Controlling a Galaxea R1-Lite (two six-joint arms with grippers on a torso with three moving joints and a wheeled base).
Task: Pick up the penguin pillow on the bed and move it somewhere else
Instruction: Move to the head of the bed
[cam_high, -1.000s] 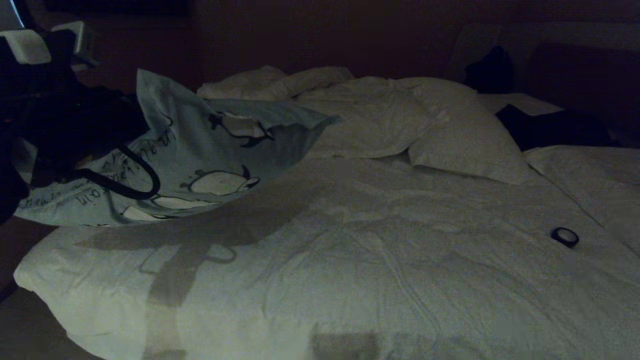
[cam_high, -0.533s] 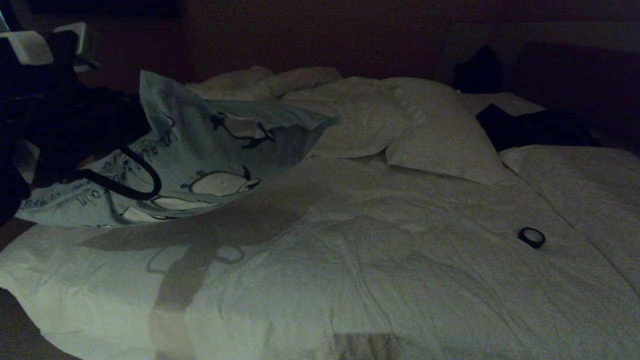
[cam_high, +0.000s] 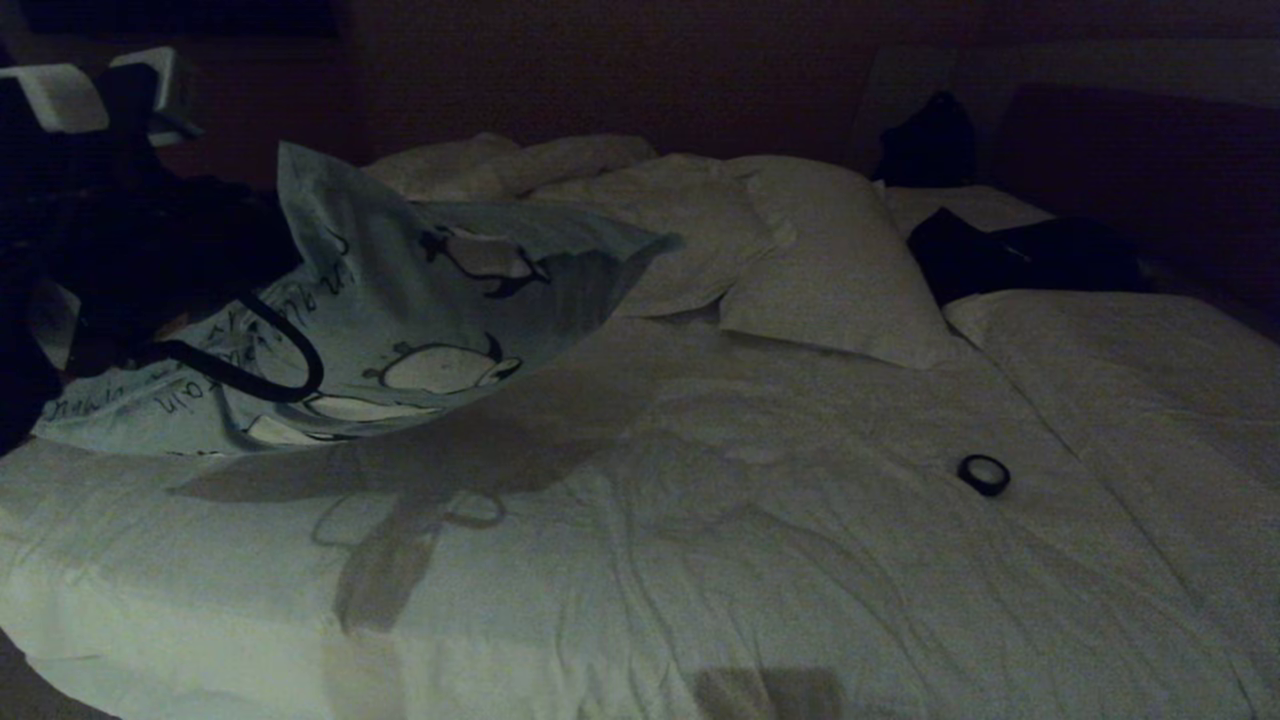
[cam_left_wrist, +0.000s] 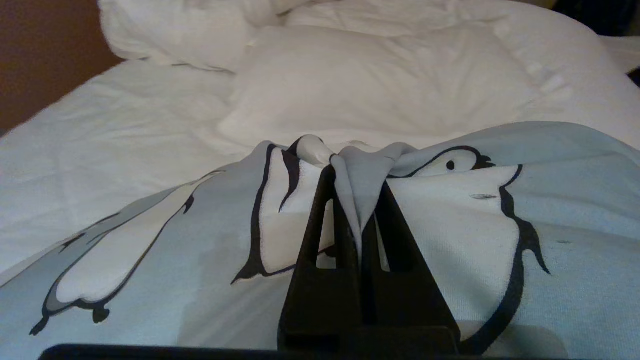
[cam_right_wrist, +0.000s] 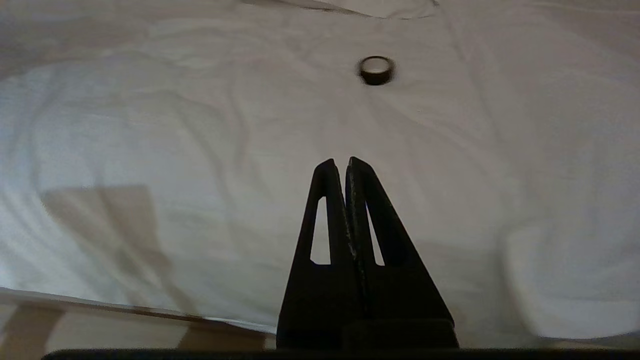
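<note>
While your left claw (cam_left_wrist: 357, 187) pinches a fold of the penguin pillow (cam_high: 400, 320), the pillow hangs above the bed (cam_high: 700, 520) at its left edge, long axis stretching rightward; your right claw (cam_right_wrist: 345, 167) sits clenched, empty.

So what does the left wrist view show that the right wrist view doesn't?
Only the left wrist view shows the penguin pillow, a fold of its fabric pinched in the shut left gripper, with white pillows behind. Only the right wrist view shows the right gripper, shut on nothing, and a small dark ring lying on the duvet beyond it. Both show the bed's white duvet.
</note>
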